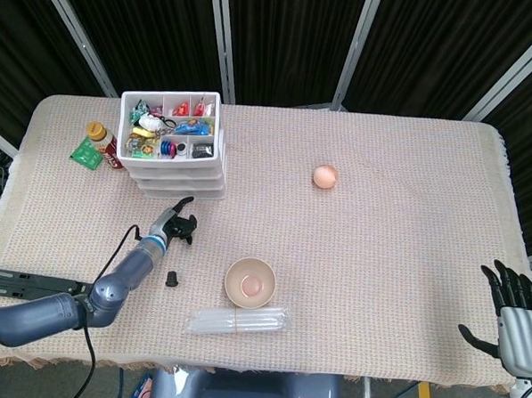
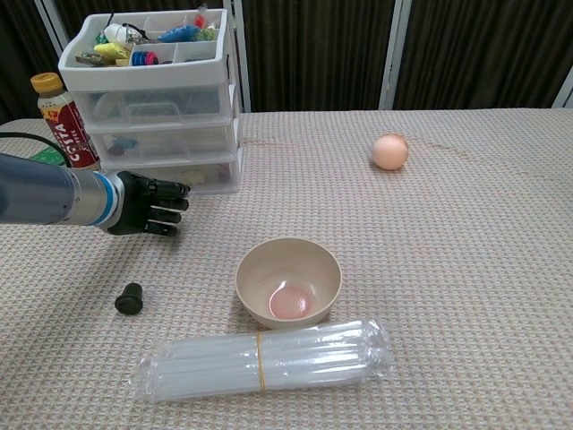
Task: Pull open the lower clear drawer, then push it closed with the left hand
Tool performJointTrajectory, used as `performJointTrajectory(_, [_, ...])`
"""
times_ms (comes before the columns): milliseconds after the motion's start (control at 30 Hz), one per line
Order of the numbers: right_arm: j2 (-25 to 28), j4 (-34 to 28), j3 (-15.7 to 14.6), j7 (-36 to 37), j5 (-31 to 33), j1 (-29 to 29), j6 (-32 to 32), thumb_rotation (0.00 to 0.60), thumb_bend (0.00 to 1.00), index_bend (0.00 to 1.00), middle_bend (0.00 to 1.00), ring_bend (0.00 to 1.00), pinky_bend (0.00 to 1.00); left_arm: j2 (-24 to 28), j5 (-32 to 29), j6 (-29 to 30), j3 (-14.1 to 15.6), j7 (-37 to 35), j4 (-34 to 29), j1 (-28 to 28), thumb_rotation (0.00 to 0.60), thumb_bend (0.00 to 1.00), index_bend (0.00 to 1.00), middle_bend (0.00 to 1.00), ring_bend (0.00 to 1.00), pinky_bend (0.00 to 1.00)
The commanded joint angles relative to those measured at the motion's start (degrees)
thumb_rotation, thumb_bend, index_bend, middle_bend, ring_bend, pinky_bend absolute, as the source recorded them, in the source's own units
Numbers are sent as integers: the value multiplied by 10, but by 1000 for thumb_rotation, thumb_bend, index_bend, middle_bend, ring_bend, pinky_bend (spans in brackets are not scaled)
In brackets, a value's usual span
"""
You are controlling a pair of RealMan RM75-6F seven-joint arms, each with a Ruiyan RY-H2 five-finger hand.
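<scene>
Stage: approach; the pull has not begun, judging from the drawer front sitting flush.
Lower clear drawer (image 2: 183, 175): bottom tier of the drawer unit (image 1: 172, 149) at the far-left of the table (image 1: 390, 214); looks fully closed in both views.
Left hand (image 2: 148, 204): hovers just in front of the lower drawer, near its right half, fingers partly curled, pointing right across its front, and holding nothing. No contact with the drawer front visible; the hand overlaps it in the chest view.
Right hand (image 1: 514, 323): at the near-right table edge, well apart from the drawers, fingers spread, nothing in it.
Done: nothing of the task proper.
Left: hook the front lip, draw it out, release, then push it back in with the same hand.
Risk (judgement): the unit is light plastic and may slide forward instead of the drawer opening.
Nearby: small black cap (image 2: 130, 297) and bowl (image 2: 288, 279) lie toward the near edge, out of the drawer's pull path as far as I can judge.
</scene>
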Motion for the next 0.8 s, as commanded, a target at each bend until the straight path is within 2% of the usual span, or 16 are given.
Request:
performJointTrajectory(33, [0, 0, 0, 0, 1, 0, 0, 600, 75, 92, 0, 0, 0, -7, 4, 1, -1, -1, 6, -3, 600, 762, 11, 970, 896, 687])
performJointTrajectory(500, [0, 0, 2, 0, 5, 1, -2, 600, 75, 91, 0, 0, 0, -20, 10, 8, -8, -8, 17, -5, 600, 761, 45, 970, 896, 687])
performJointTrajectory(667, [-1, 1, 2, -2, 4, 1, -2, 600, 75, 91, 0, 0, 0, -27, 13, 5, -12, -12, 26, -6, 600, 762, 101, 970, 896, 687])
performJointTrajectory(800, [-1, 1, 2, -3, 5, 1, -3, 600, 76, 91, 0, 0, 0, -32, 19, 3, -13, -14, 30, -5, 600, 761, 190, 970, 896, 687])
